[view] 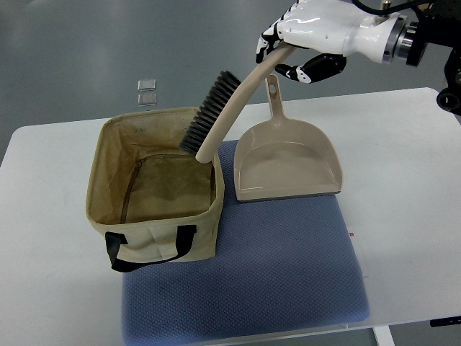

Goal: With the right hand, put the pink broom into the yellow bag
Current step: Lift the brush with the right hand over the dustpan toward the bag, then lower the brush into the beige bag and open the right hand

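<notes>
My right hand (292, 50), white with black finger joints, comes in from the upper right and is shut on the handle end of the pink broom (234, 108). The broom hangs tilted, with its dark bristles (209, 112) up-left and its head end dipping just inside the right wall of the yellow bag (104, 169). The bag is an open square fabric basket with black handles, standing on the left part of a blue mat (281, 267). Its inside looks empty apart from the broom tip.
A matching pink dustpan (288, 158) lies on the mat right of the bag, its handle pointing away under my hand. Two small clear squares (147, 91) lie on the floor beyond the white table (403, 180). The table's far edge runs behind the bag.
</notes>
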